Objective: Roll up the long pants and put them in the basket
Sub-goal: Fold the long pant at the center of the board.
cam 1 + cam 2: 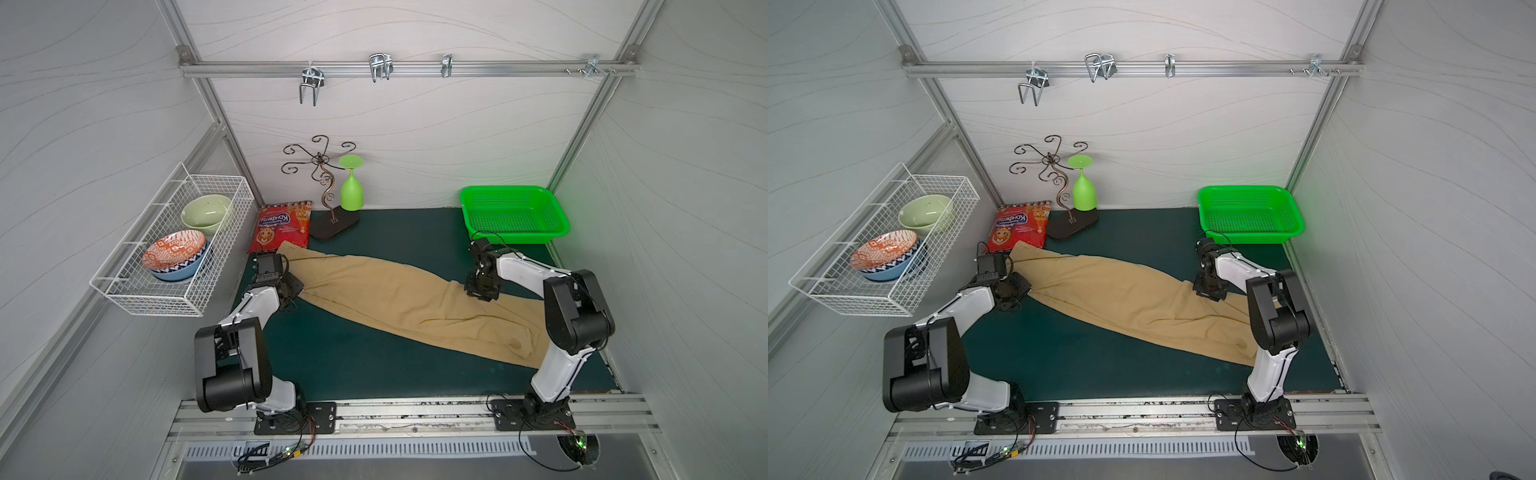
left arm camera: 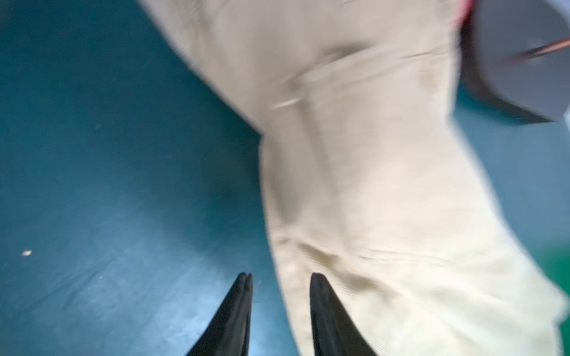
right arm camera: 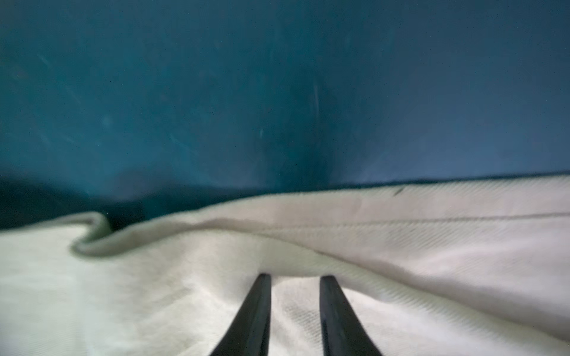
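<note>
Both top views show the long pants [image 1: 395, 299] lying flat and unrolled, slantwise across the green mat [image 1: 353, 365] from the red snack bag [image 1: 280, 226] toward the near right corner. I judge this leaves an end free to start the roll, though the right arm [image 1: 577, 316] hides part of the near end. In the left wrist view the left gripper [image 2: 279, 276] stands parted astride the cloth's edge, pinching nothing, with detail blurred; in the right wrist view the right gripper [image 3: 294, 277] is likewise parted over a raised fold, and I cannot confirm whether its tips bite cloth.
</note>
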Controlling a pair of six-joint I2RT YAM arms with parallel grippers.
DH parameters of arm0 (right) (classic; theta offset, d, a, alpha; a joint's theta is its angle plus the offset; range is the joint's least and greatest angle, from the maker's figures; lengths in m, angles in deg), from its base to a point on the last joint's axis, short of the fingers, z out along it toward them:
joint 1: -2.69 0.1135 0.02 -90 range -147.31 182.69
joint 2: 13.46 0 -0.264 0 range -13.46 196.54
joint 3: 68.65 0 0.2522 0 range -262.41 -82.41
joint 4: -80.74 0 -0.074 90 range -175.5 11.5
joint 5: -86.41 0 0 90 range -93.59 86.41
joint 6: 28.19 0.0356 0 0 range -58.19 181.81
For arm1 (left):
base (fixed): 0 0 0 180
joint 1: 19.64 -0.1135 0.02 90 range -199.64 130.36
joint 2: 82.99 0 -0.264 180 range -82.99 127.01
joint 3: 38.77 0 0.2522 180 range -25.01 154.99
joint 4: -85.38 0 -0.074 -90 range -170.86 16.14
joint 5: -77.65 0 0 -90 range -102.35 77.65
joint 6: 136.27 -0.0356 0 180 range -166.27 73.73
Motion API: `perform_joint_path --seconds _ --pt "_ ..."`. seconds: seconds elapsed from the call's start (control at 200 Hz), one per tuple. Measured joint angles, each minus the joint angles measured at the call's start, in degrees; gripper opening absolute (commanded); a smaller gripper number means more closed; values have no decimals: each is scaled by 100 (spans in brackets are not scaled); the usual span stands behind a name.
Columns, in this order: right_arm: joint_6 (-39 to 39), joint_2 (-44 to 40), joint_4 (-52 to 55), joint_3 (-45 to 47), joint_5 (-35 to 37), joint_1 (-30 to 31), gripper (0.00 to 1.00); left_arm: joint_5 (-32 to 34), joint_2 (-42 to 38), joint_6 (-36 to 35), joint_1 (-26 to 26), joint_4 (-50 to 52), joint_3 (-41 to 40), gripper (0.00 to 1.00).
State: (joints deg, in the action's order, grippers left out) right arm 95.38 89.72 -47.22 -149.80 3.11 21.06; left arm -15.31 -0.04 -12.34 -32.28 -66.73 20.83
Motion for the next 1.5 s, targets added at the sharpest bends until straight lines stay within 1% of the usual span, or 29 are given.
perform_joint_path --seconds 0.06,0.135,0.225,0.27,0.325,0.42,0.51,0.595,0.675,0.795,0.921,1.051,1.131,1.231,1.296,1.346,1.396,1.456,1.501 --pt "-63 -146 -33 -52 9 -85 37 -13 11 -127 160 20 240 38" --pt "-63 -603 -35 105 17 -133 39 -68 219 -293 308 35 625 38" --pt "-42 -1198 -2 389 -55 -109 43 -142 739 -433 402 20 1126 42" --pt "-28 -1364 24 501 -101 -101 47 -162 1102 -505 396 31 1373 44" --pt "-22 -1408 42 608 -125 -92 50 -181 1543 -549 354 98 1661 44" --pt "-11 -1305 46 870 -120 -87 50 -278 2251 -592 197 262 2052 46" --pt "9 -1180 83 1069 -70 -94 51 -492 2509 -568 9 295 2124 45" --pt "11 -1045 92 1110 -13 -144 51 -546 2452 -511 -92 293 2085 44" --pt "7 -892 79 1088 -4 -238 51 -605 2297 -389 -201 70 1799 44" --pt "2 -621 61 975 15 -319 51 -743 1722 -96 -527 -365 946 44" --pt "-48 -352 74 719 -61 -330 52 -866 896 286 -1182 -704 -81 44" --pt "-197 24 101 260 -192 -308 51 -640 219 588 -1661 -632 -704 45" --pt "-393 243 79 -42 -319 -308 52 -444 -15 710 -1731 -535 -874 44" --pt "-787 439 -39 -382 -490 -310 54 -269 -63 817 -1735 -494 -901 44" --pt "-970 415 -127 -487 -518 -319 56 -205 -63 824 -1735 -496 -901 44" --pt "-1016 243 -131 -476 -457 -367 58 -190 -46 820 -1735 -501 -898 44" --pt "-1025 2 -101 -409 -466 -487 62 -192 -26 811 -1735 -505 -890 45" --pt "-964 -431 -118 -177 -636 -872 68 -190 -11 804 -1735 -509 -879 45" --pt "-907 -793 -146 94 -828 -1355 70 -192 -7 789 -1735 -520 -879 46"
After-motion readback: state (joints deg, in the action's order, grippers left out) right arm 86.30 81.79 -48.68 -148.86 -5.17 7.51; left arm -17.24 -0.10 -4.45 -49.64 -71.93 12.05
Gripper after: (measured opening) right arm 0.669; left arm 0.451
